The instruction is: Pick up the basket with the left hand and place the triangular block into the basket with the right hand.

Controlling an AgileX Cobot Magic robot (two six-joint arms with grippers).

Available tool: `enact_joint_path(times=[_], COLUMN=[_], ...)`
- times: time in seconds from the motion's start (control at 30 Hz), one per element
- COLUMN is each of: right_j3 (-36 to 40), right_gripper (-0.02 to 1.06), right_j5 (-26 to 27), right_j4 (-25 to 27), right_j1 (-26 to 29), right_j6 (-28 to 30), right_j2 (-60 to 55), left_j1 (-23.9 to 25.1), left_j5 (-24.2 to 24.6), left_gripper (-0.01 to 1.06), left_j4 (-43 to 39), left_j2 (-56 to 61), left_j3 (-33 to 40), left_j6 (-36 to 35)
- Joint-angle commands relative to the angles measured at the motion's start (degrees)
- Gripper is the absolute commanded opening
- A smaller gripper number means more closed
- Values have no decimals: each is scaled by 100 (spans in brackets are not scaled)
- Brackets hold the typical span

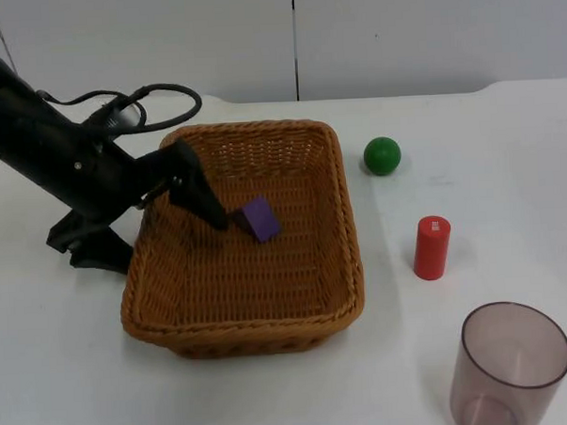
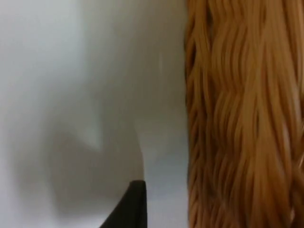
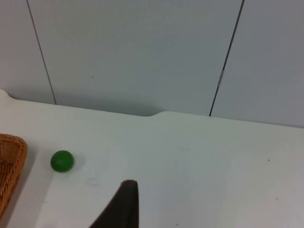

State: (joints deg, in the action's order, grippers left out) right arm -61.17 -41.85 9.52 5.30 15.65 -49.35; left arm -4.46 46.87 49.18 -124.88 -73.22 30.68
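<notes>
The brown wicker basket rests on the white table left of centre. A purple triangular block lies inside it, near the middle. My left gripper is open and straddles the basket's left wall, with one black finger reaching inside close to the block and the other outside. In the left wrist view a fingertip stands a short gap away from the woven wall. My right gripper waits above the table's far side, away from the basket's corner.
A green ball lies right of the basket near the back. A red cylinder stands further forward on the right. A translucent brownish cup stands at the front right. The grey partition wall closes the back.
</notes>
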Motion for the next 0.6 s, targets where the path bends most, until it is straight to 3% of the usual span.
enact_joint_path(times=[0.0,0.17,0.4,0.47,0.57], right_j3=[26,26,26,26,26], right_gripper=[105,105,105,105,105], right_j5=[53,53,53,18,7], right_j4=[-38,-28,-28,-27,-27], right_j1=[18,18,18,18,18], right_j6=[46,47,47,47,47], right_j2=[25,25,25,25,25], left_j1=[-39,-74,-212,-420,-587], left_j5=[110,-369,-716,-1059,-1453], left_gripper=[105,105,105,105,105], left_j4=[-514,-1724,-2447,-3005,-3194], left_j2=[253,1019,2062,2648,3208], left_j3=[-13,-13,0,242,664], left_j6=[-208,-1121,-1646,-2085,-2263])
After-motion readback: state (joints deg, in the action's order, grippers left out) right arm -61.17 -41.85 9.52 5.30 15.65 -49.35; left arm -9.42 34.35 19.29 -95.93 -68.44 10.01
